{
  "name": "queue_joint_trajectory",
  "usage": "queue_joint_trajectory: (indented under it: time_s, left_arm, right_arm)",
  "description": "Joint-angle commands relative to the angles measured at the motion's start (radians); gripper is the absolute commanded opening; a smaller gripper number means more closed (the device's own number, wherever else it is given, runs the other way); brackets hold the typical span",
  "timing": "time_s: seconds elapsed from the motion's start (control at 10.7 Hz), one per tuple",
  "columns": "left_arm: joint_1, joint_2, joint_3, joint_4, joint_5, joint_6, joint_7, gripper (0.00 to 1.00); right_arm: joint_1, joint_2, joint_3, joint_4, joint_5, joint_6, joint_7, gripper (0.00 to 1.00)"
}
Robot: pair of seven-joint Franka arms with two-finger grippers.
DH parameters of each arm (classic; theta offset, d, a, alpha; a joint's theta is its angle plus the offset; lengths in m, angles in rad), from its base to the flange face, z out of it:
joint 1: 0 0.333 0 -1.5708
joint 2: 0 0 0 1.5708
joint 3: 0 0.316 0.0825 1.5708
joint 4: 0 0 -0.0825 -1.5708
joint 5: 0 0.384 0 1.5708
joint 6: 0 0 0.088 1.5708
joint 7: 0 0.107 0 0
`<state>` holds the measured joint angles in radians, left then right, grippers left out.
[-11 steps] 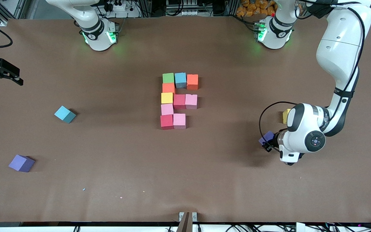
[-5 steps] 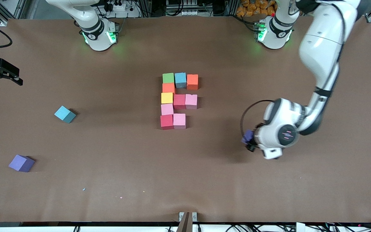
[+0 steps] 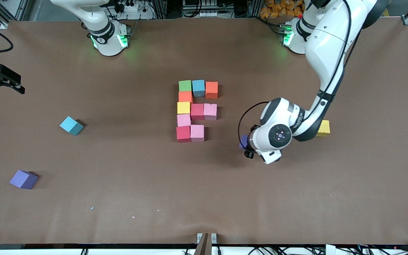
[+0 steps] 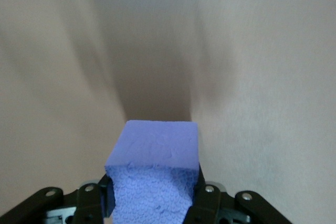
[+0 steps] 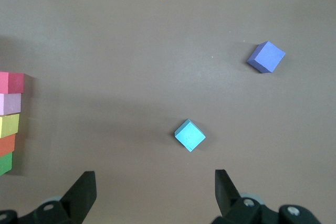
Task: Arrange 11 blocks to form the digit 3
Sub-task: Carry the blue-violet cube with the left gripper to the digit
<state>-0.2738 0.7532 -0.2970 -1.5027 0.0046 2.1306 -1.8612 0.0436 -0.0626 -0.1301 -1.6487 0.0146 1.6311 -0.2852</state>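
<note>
Left gripper (image 4: 153,203) pinching purple block (image 4: 155,174), matte, rough foam face, up over bare table (image 3: 296,198). Right gripper (image 5: 155,190) spread, waiting.

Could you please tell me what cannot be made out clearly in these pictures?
- Front view: the purple foam cube in the left gripper is mostly hidden by the arm's wrist.
- Front view: the loose yellow foam cube is partly covered by the left arm.
- Right wrist view: the multicoloured cube figure is cut off by the edge.

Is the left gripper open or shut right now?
Shut: the left gripper has its fingers clamped on a purple block.
</note>
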Motion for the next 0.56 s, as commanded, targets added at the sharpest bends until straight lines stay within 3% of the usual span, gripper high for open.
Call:
queue_joint_trajectory:
  time_s: [0.0, 0.47]
  left_arm:
    - [-0.079, 0.001, 0.012, 0.006, -0.021, 0.058, -0.143, 0.0]
    - [-0.15, 0.017, 0.012, -0.001, -0.021, 0.172, -0.334, 0.0]
  right_arm:
    - [-0.016, 0.014, 0.012, 0.033, -0.016, -0.02, 0.009, 1.0]
    - [-0.016, 0.014, 0.012, 0.033, -0.016, -0.02, 0.009, 1.0]
